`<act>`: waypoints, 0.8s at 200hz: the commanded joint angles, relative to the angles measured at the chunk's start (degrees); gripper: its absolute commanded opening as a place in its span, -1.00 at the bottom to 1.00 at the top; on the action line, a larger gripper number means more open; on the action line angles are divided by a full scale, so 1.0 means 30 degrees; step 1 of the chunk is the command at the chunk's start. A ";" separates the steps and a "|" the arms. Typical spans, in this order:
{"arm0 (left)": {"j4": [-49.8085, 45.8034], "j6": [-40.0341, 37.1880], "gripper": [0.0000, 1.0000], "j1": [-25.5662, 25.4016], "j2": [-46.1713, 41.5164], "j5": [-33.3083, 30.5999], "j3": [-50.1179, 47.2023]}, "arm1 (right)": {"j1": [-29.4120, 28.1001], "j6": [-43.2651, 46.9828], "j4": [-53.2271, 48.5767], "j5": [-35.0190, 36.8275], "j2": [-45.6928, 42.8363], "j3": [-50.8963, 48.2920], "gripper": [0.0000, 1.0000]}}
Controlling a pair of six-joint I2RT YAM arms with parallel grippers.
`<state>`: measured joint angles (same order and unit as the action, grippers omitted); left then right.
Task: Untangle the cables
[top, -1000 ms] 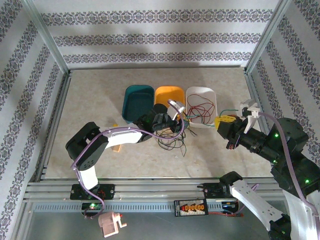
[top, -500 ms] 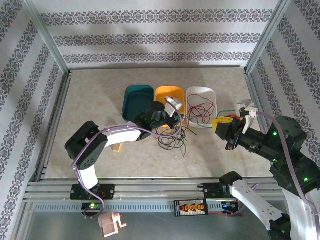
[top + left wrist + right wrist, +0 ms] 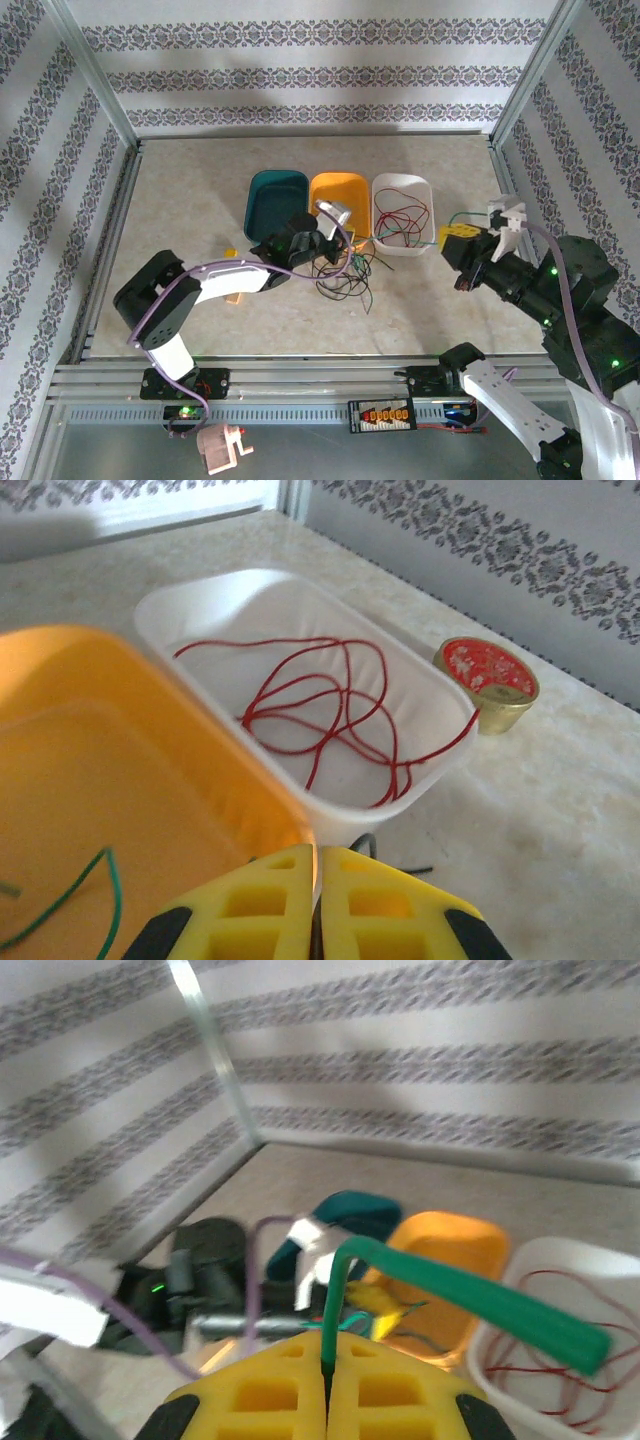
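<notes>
Left gripper [image 3: 318, 905]: yellow fingers with square recesses pressed flush together at the rim of the smooth orange tray [image 3: 120, 780]; whether anything is pinched cannot be determined. Right gripper [image 3: 327, 1395]: jaws closed on a thin green cable [image 3: 470, 1305], which rises and bends sideways. Red cables [image 3: 330, 715] lie in loose loops inside the rounded white tray [image 3: 250, 605]. Black cables [image 3: 340, 280] sit tangled on the mottled tabletop [image 3: 200, 180], before the trays.

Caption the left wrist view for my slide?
Left gripper shut beside the orange tray, which holds a green cable; red cables lie looped in the white tray.
</notes>
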<state>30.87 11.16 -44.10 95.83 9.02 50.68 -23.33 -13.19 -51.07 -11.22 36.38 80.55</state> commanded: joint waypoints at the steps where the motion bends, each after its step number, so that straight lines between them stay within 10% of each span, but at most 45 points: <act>1: 0.0644 0.1679 -1.00 0.0343 -0.1301 -0.0849 -0.1681 | 0.0215 0.0959 0.1407 0.5815 -0.0652 0.0717 -1.00; 109: 0.1574 0.6196 -1.00 0.0489 -0.6229 -0.5238 -0.7999 | -0.1035 0.2154 0.3971 1.9051 -0.0931 0.0207 -1.00; 160: 0.0820 0.6791 -1.00 0.0519 -0.6993 -0.5361 -0.8571 | -0.1305 0.0836 0.3475 1.1047 0.1485 0.0162 -1.00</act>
<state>33.12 28.88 -43.35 75.35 -5.67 25.39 -26.52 -7.88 -40.71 35.64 35.27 81.28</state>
